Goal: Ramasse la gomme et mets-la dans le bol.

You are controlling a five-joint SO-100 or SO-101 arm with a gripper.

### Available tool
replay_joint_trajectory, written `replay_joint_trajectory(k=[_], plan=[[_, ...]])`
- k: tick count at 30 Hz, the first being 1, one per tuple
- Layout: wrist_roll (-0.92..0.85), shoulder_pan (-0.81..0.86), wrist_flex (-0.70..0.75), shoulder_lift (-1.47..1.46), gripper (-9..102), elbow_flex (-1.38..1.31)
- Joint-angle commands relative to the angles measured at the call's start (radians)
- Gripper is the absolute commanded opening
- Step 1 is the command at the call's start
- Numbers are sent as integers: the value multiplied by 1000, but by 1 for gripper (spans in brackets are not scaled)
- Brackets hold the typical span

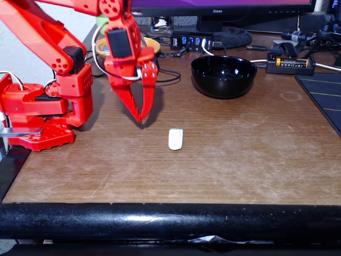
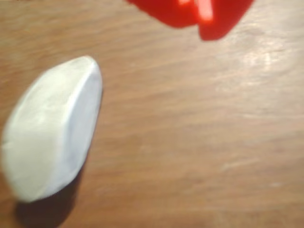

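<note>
Fixed view: the white gomme (image 1: 176, 138) is lying flat on the brown wooden table (image 1: 256, 160), nothing touching it, sitting near the middle of the tabletop. Up at about ten o'clock from it, the red gripper (image 1: 141, 118) is hanging tips-down just above the wood, and its two fingers are meeting at the tips, pinched together on nothing. At about one o'clock from the gomme, well apart, the glossy black bol (image 1: 224, 76) is standing upright. Beyond it at twelve o'clock a monitor stand (image 1: 224, 33) is showing, with a black USB hub (image 1: 191, 40) beside it. In the wrist view the gomme (image 2: 52, 133) is looming large and blurred at nine o'clock, while the red fingertips (image 2: 190, 12) are poking in at twelve.
</note>
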Motion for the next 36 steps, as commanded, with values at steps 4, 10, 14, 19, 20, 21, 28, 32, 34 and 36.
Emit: replay_joint_trajectory(k=[4, 10, 14, 19, 20, 21, 28, 32, 34, 36], plan=[[-17, 20, 21, -140, -6, -212], [-55, 23, 2, -190, -6, -235], [-86, 28, -40, -256, -5, -261], [-94, 48, -74, -291, 1, -313], [-91, 48, -66, -284, 3, -321], [-81, 48, -61, -276, 5, -324], [-38, 37, 8, -264, 29, -365], [-41, 17, 58, -256, 42, -354], [-48, 15, 77, -256, 45, -354], [-60, 20, 86, -264, 45, -354]])
